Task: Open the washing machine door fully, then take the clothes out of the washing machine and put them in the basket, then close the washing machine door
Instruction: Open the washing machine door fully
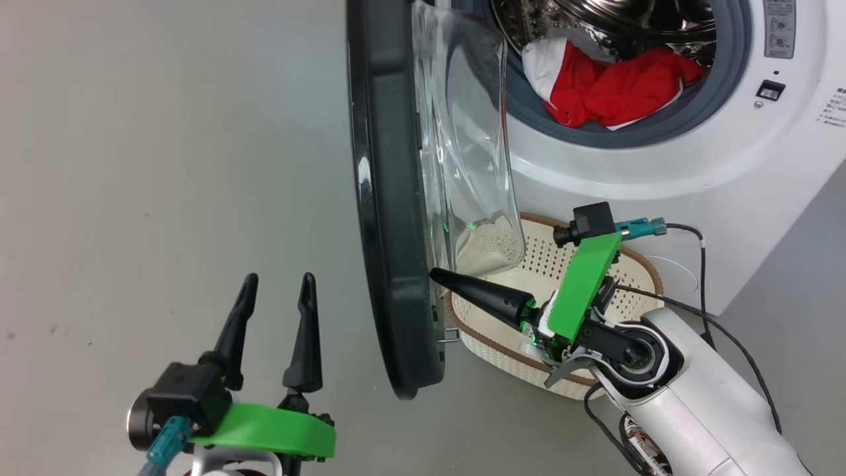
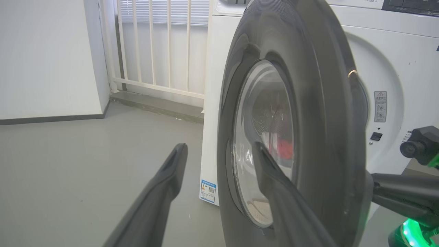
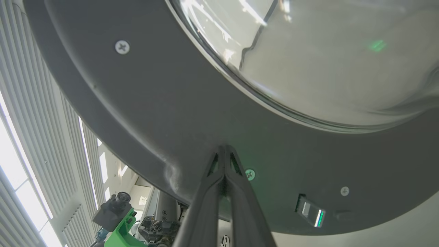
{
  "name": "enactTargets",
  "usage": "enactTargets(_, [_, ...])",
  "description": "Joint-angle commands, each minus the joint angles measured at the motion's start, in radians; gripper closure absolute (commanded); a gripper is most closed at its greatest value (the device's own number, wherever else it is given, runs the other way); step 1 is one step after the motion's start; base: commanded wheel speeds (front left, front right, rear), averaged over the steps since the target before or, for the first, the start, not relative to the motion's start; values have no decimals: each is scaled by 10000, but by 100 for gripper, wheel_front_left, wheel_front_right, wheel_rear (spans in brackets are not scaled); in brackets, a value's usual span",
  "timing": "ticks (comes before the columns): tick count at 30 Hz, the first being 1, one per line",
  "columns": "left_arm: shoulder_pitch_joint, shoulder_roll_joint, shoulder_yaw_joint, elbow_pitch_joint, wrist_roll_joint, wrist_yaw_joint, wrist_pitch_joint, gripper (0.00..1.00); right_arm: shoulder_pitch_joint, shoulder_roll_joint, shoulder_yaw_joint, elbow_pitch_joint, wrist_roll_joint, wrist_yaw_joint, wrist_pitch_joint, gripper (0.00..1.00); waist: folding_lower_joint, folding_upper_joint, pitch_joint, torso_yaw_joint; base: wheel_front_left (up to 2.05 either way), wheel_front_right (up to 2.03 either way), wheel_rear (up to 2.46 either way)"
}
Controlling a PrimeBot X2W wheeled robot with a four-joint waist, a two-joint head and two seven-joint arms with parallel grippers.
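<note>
The washing machine door point(image 1: 386, 198) stands ajar, edge-on to the head view, its glass bowl point(image 1: 472, 152) bulging toward the washing machine point(image 1: 694, 158). Red and white clothes point(image 1: 605, 82) lie in the drum mouth. The cream basket point(image 1: 581, 277) sits on the floor below the drum, partly behind the door and my right arm. My right gripper point(image 1: 436, 274) is shut, its tips pressed against the door's inner rim point(image 3: 224, 149). My left gripper point(image 1: 277, 284) hangs open left of the door, empty, only its right finger overlapping the door in the left wrist view.
Grey floor spreads to the left of the door. A white wall and a white railing point(image 2: 154, 48) stand beyond the machine's left side. A blue label point(image 2: 208, 190) sits low on the machine. Cables point(image 1: 720, 317) trail from my right wrist over the basket's right end.
</note>
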Motion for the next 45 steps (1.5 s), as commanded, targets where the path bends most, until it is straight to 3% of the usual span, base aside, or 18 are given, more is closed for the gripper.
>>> enactTargets(1, [-47, 115, 390, -220, -117, 81, -127, 0, -310, 39, 156, -374, -162, 77, -380, 100, 0, -1, 18, -59, 0, 0, 0])
enactTargets(5, [-11, 87, 430, -207, -201, 96, -166, 0, -217, -182, 194, -640, -671, 77, -1017, 100, 0, -1, 7, -107, 0, 0, 0])
enactTargets(6, [-2, 83, 432, -206, -212, 101, -174, 0, -170, -220, 156, -743, -752, 77, -1188, 87, 0, -1, 2, -114, 0, 0, 0])
enactTargets(7, [8, 81, 432, -205, -223, 103, -179, 0, -128, -283, 124, -849, -886, 77, -1381, 66, 0, -1, 0, -121, 0, 0, 0])
enactTargets(8, [17, 84, 433, -203, -234, 103, -184, 0, -85, -357, 107, -963, -1048, 77, -1568, 54, 0, -1, -6, -129, 0, 0, 0])
enactTargets(10, [37, 116, 433, -188, -215, 128, -187, 0, -8, -559, 97, -1210, -1599, 77, -2077, 9, 0, -1, -21, -152, 0, 0, 0])
enactTargets(11, [49, 121, 436, -180, -216, 147, -182, 0, 31, -688, 143, -1327, -2004, 77, -2357, 0, 0, -1, -32, -164, 0, 0, 0])
enactTargets(17, [122, 53, 524, -237, -332, 265, -208, 0, 446, -1128, 288, -1813, -4559, 77, -4056, 0, 0, -1, -87, -256, 0, 0, 0])
enactTargets(25, [210, 55, 630, -259, -348, 337, -330, 0, 891, -1091, -321, -1867, -8056, 77, -5631, 0, 0, -1, -112, -381, 0, 0, 0])
enactTargets(30, [271, 87, 577, -292, -267, 332, -392, 0, 1406, -438, -1867, -1879, -11511, 77, -6621, 0, 0, -1, -145, -386, 0, 0, 0])
enactTargets(34, [268, 129, 540, -292, -209, 275, -443, 0, 1984, 149, -2897, -2342, -13471, 77, -6827, 0, 0, -1, -155, -381, 0, 0, 0])
enactTargets(40, [273, 136, 513, -310, -95, 249, -520, 0, 2795, 399, -3719, -3116, -14905, 77, -7130, 0, 0, -1, -221, -383, 0, 0, 0])
enactTargets(45, [349, 116, 562, -386, 25, 287, -579, 0, 3448, 409, -4260, -3582, -14953, 77, -7721, 0, 0, -1, -276, -387, 0, 0, 0])
